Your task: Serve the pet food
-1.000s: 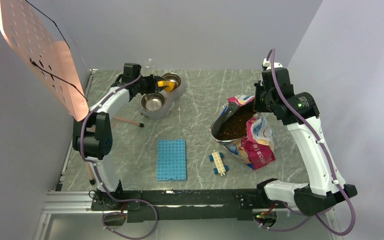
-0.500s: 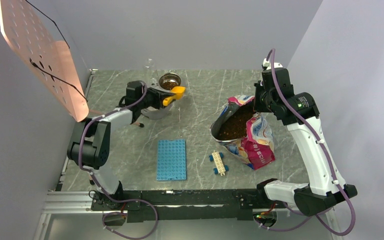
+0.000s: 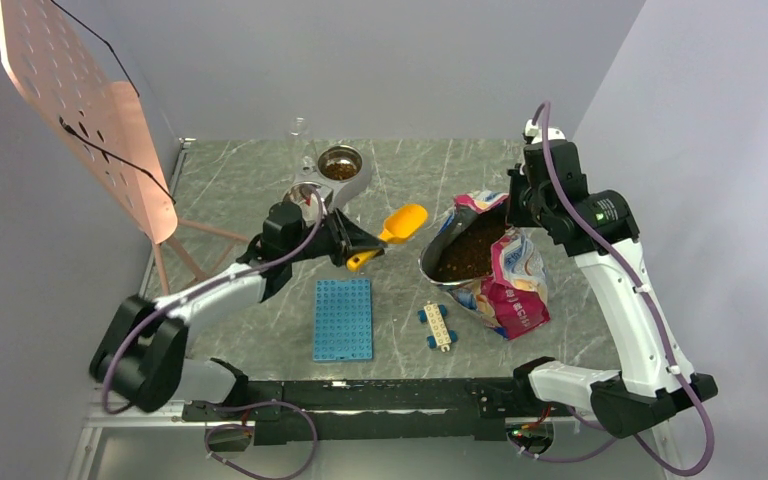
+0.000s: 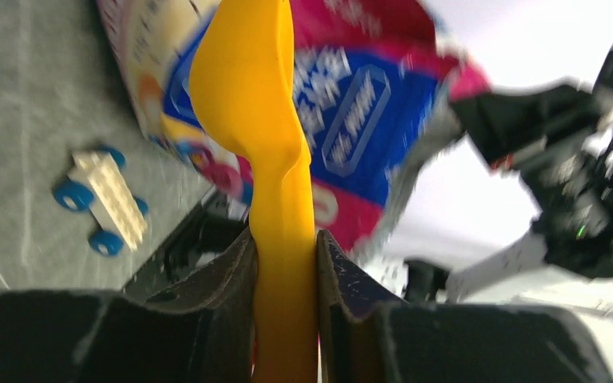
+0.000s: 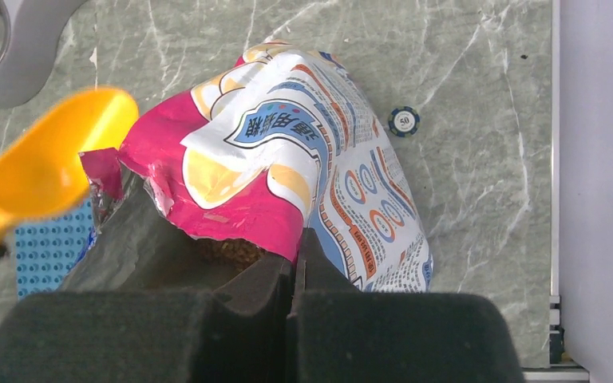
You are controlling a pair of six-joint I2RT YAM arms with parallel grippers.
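Note:
The pet food (image 3: 470, 252) is dark-brown kibble inside an open pink, white and blue bag (image 3: 515, 275) at the right. My right gripper (image 3: 513, 210) is shut on the bag's top edge and holds the mouth open; the right wrist view shows its jaws (image 5: 297, 255) pinching the pink rim above the kibble (image 5: 231, 251). My left gripper (image 3: 355, 250) is shut on the handle of a yellow scoop (image 3: 400, 222), held in the air just left of the bag mouth. The scoop (image 4: 259, 120) looks empty. The far cup of the steel double bowl (image 3: 360, 180) holds some kibble (image 3: 339, 165).
A blue baseplate (image 3: 343, 318) and a white brick with blue wheels (image 3: 438, 325) lie in front. A pink perforated board (image 3: 80, 110) stands on a stand at the left. A small clear glass (image 3: 298, 127) stands at the back. A poker chip (image 5: 404, 121) lies beyond the bag.
My left arm has carried the yellow scoop from the far cup of the bowl rightward and nearer, up to the bag mouth. The right arm and bag have not moved.

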